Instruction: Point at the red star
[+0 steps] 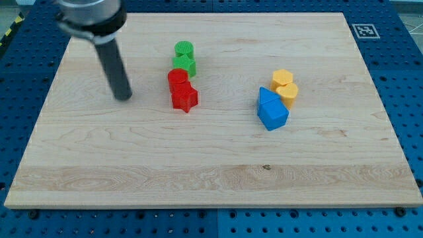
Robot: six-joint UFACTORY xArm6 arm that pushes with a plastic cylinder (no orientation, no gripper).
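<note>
Your tip (123, 97) rests on the worktop (211, 178), well left of the red star (186, 98), which touches a red cylinder (176, 79). No hand is fitted, only the rod. The approach seems underway; next, slide right, stopping short.

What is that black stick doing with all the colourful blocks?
That stick is my tip. It rests on the wooden board, to the view's left of the red star, with a gap between them, so it touches no block. The red star sits in a column with another red block and two green blocks above it. Over on the view's right are two yellow blocks and two blue blocks.
</note>
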